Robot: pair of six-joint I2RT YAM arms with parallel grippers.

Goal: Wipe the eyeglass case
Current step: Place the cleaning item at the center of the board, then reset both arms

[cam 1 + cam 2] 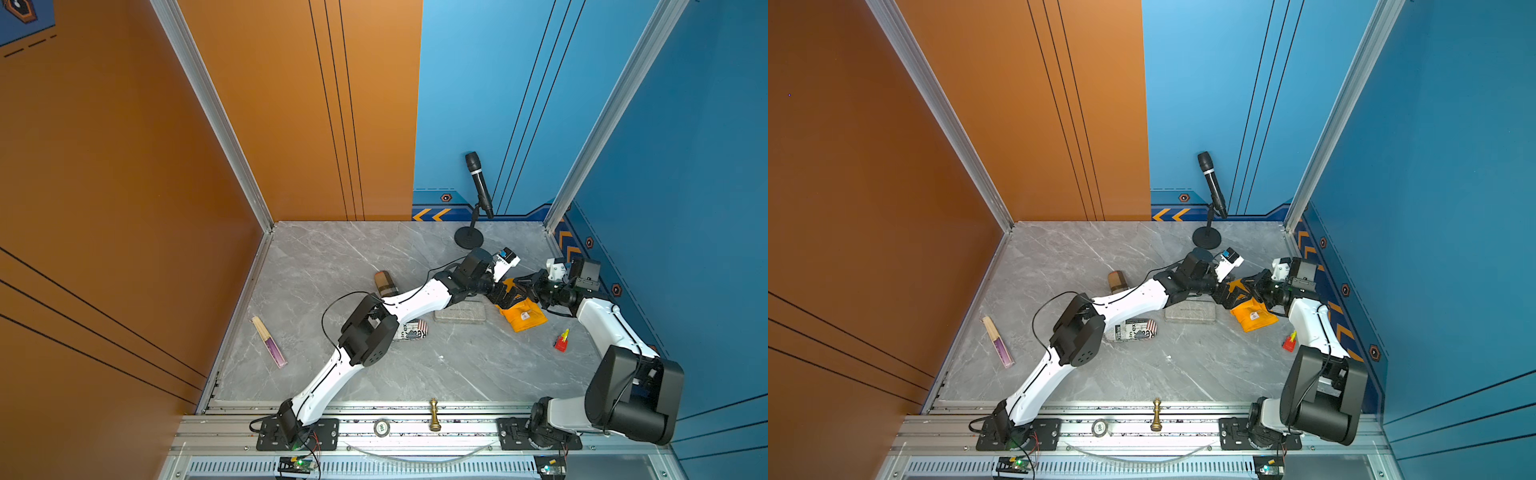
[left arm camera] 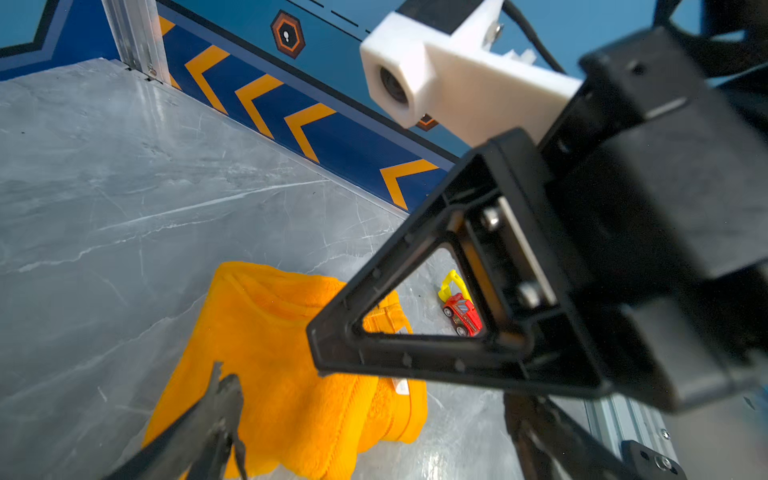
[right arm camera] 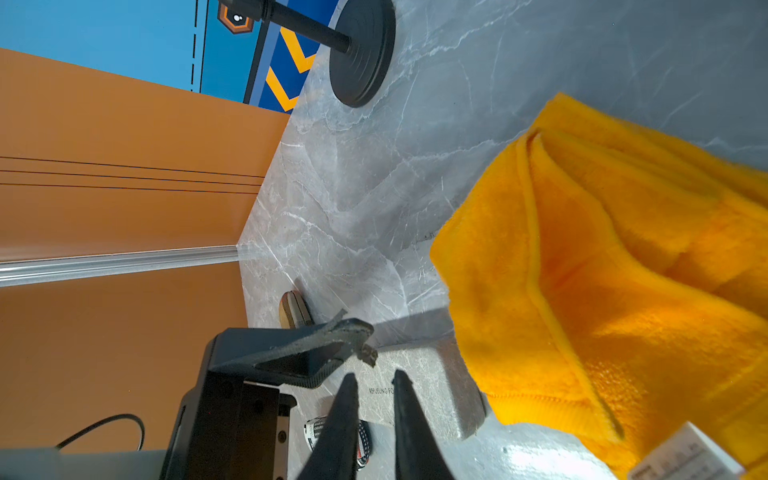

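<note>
1. One gold chess piece (image 1: 434,415) stands on the front rail (image 1: 465,428).
2. One eyeglass case (image 1: 460,312) lies flat mid-worktop (image 1: 332,257), its long axis parallel to the front edge, just beside one orange cloth (image 1: 524,318).
3. Both arms meet over the cloth. The left end effector (image 1: 506,298) is spread wide; the right end effector (image 3: 375,376) is narrowly parted and empty.

1. A grey marble table (image 1: 415,374) is filling the lower middle of both top views;
2. a microphone stand (image 1: 468,239) is standing upper right;
3. an eyeglass case (image 1: 459,313), yellow cloth (image 1: 523,320) and toy car (image 1: 560,343) are lying right of centre;
4. a brown cylinder (image 1: 385,284) and printed pouch (image 1: 413,331) are lying centre, a stick (image 1: 269,341) left.
</note>
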